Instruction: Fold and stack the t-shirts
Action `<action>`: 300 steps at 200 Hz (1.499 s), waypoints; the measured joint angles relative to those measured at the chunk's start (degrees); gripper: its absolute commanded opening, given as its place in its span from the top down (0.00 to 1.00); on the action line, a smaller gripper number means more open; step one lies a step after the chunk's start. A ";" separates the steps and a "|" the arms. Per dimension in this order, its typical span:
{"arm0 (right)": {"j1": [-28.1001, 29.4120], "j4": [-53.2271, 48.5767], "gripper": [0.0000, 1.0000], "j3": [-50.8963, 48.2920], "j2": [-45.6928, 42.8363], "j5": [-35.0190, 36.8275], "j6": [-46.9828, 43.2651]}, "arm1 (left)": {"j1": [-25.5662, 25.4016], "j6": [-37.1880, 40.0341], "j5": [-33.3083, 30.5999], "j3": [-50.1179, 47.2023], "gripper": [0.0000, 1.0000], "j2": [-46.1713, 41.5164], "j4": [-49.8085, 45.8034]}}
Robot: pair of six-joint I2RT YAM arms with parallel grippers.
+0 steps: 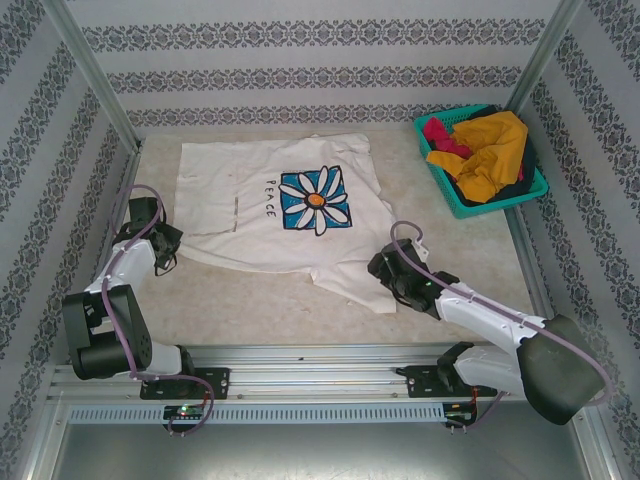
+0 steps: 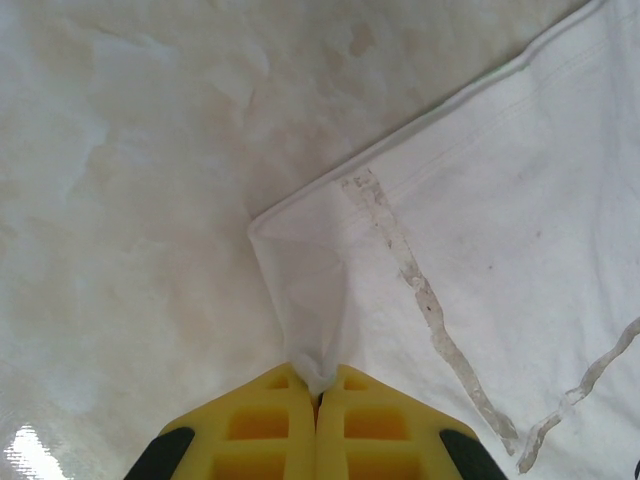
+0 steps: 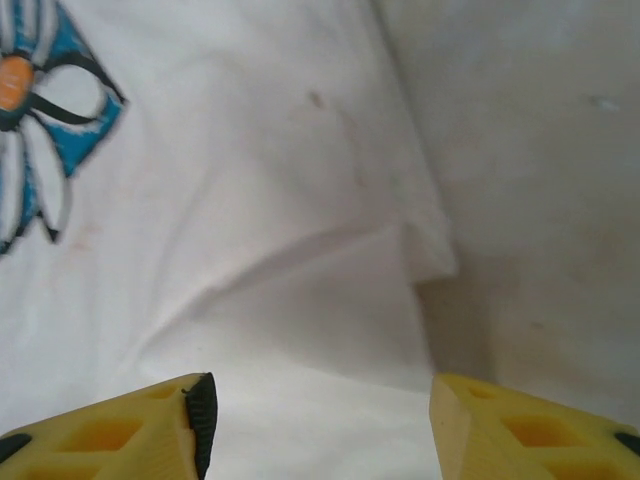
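A cream-white t-shirt (image 1: 270, 205) with a blue-square daisy print and "PEACE" lettering lies spread on the table. My left gripper (image 1: 172, 243) sits at its lower left corner. In the left wrist view the yellow fingers (image 2: 262, 425) are shut on a pinch of the shirt's hem corner (image 2: 315, 375). My right gripper (image 1: 385, 268) is over the shirt's lower right sleeve. In the right wrist view its jaws stand open, with white cloth (image 3: 300, 330) creased into a raised fold beneath and nothing held. Mustard-yellow (image 1: 492, 152), magenta (image 1: 442, 135) and dark t-shirts lie heaped in the basket.
A teal mesh basket (image 1: 437, 178) stands at the back right corner. Patterned walls and metal posts enclose the table. Bare tabletop (image 1: 250, 300) lies in front of the shirt, and between the shirt and the basket.
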 measured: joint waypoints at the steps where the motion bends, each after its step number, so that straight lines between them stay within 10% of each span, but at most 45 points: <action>1: 0.00 -0.37 0.40 0.00 -0.09 0.04 0.02 | 0.00 0.00 0.00 0.00 1.00 0.00 -0.02; 55: -0.66 -6.60 0.42 0.37 -6.82 1.31 6.93 | 0.00 -0.02 0.02 -0.26 1.00 0.48 0.00; 148: -1.31 5.25 0.61 2.32 11.23 -0.11 28.74 | 0.00 -0.48 1.51 -0.44 1.00 2.93 0.98; 204: -2.05 7.91 1.00 2.32 13.55 0.07 31.85 | 0.00 -0.66 1.92 -0.76 1.00 3.32 1.03; 253: -2.43 6.29 1.00 1.86 8.20 0.98 29.97 | 0.00 -0.70 1.90 -1.11 1.00 3.32 1.09; 277: -2.71 5.42 0.62 1.73 4.33 0.92 28.87 | 0.00 -0.70 1.92 -1.18 1.00 3.32 1.09; 300: -4.33 5.44 0.51 1.73 3.72 -0.24 29.00 | 0.00 -0.85 1.90 -1.31 1.00 3.32 1.14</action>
